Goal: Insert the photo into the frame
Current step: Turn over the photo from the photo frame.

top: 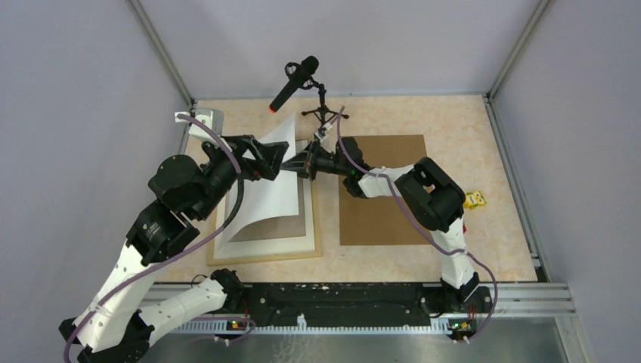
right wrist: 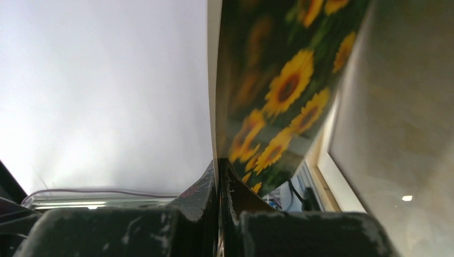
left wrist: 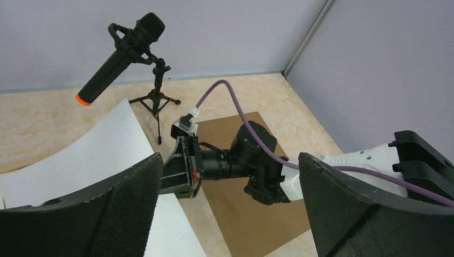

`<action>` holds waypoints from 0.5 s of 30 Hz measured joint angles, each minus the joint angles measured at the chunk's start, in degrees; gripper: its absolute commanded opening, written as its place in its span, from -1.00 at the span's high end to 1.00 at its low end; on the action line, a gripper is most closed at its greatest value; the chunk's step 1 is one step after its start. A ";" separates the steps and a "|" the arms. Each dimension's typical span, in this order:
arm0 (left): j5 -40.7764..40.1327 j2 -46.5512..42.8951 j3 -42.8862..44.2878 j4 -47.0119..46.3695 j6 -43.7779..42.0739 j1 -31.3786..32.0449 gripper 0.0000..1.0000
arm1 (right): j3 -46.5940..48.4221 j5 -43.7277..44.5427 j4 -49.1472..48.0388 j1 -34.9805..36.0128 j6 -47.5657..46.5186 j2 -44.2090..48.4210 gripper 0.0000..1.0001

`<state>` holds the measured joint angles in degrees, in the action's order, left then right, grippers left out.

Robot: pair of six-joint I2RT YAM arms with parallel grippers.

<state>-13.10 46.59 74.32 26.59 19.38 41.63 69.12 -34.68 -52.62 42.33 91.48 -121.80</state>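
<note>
- White paper back is showing: the photo (top: 268,193) curls up over the frame (top: 318,227), sunflower side facing down.
- The right gripper (top: 305,162) has the sheet's raised right edge, its jaws clamped tight on the paper.
- The right wrist view confirms it: the fingertips (right wrist: 206,184) are pressed together on the narrow white edge, with the yellow blooms spreading away above them.
- The left gripper (top: 277,157) hovers over the print's high end, jaws spread wide and holding nothing.
- In the left wrist view its two black pads (left wrist: 115,209) straddle the right arm's wrist, and the white sheet runs past the left pad.
- The photo's low left edge seems to rest on the white mat (top: 301,242) inside the light-wood frame; contact is hard to judge there.
- The brown backing board (top: 382,204) lies flat just right of the frame.
- A microphone (top: 295,82) on its small tripod stands at the far side of the table (top: 503,249).
</note>
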 measured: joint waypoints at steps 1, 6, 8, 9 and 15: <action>0.00 -0.09 0.00 0.00 0.00 0.00 -0.97 | 1.84 -0.02 0.76 0.11 -0.17 0.00 1.00; -0.04 -0.35 0.00 0.00 -0.04 0.00 -0.97 | 12.66 0.04 5.05 1.40 -1.66 0.00 1.00; -0.24 -0.37 0.00 0.00 -0.04 0.00 -0.97 | 16.76 0.02 6.82 2.32 -2.36 0.00 1.00; -0.28 -0.50 0.00 0.00 -0.04 0.00 -0.97 | 18.51 0.04 7.50 2.80 -2.56 -0.09 1.00; -0.81 -1.09 0.02 0.02 -0.09 0.00 -0.97 | 30.40 -0.57 11.96 6.03 -4.31 -2.54 1.00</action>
<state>-13.91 45.50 74.35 26.61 19.29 41.63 99.53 -35.24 -40.66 48.36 87.18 -124.33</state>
